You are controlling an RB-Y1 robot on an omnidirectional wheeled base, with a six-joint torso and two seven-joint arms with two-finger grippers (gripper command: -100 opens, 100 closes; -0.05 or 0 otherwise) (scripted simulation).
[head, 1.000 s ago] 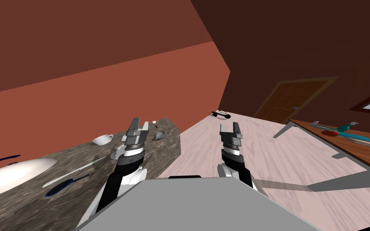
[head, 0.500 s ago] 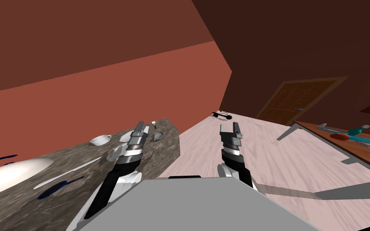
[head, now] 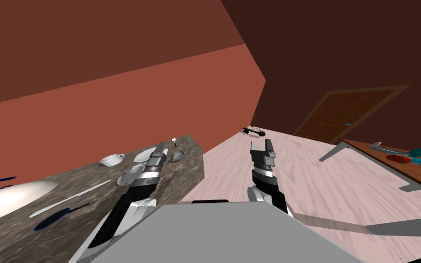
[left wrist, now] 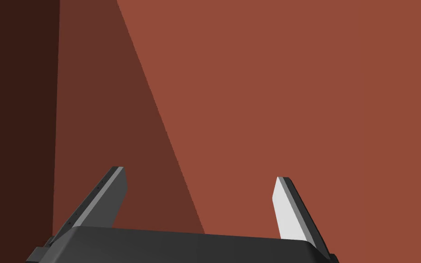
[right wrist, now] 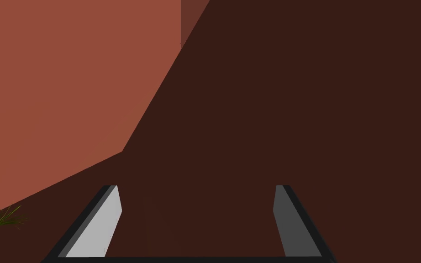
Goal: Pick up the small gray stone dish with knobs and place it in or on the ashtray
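Note:
A small grey dish [head: 179, 156] lies near the far end of the mottled stone counter [head: 31, 237], just right of my left gripper [head: 160, 146]. A second round grey dish [head: 125, 178] sits beside my left wrist, partly hidden by the arm. I cannot tell which one has knobs. The left gripper hovers over the counter; in the left wrist view [left wrist: 199, 173] its fingers stand open and empty. My right gripper [head: 262, 144] is held over the floor, off the counter's end, also open and empty [right wrist: 196, 186].
A white cup [head: 111, 160], a flat pale plate [head: 142, 155], a large white dish [head: 13, 197], a pale knife [head: 70, 199] and a blue-rimmed utensil [head: 56, 214] share the counter. A wooden table [head: 415, 176] with tools stands at right. A brown door [head: 346, 114] is ahead.
My left arm has reached forward over the counter and its hand has rolled edge-on. The whole view has spread outward slightly, so I have moved forward. The right arm is unchanged.

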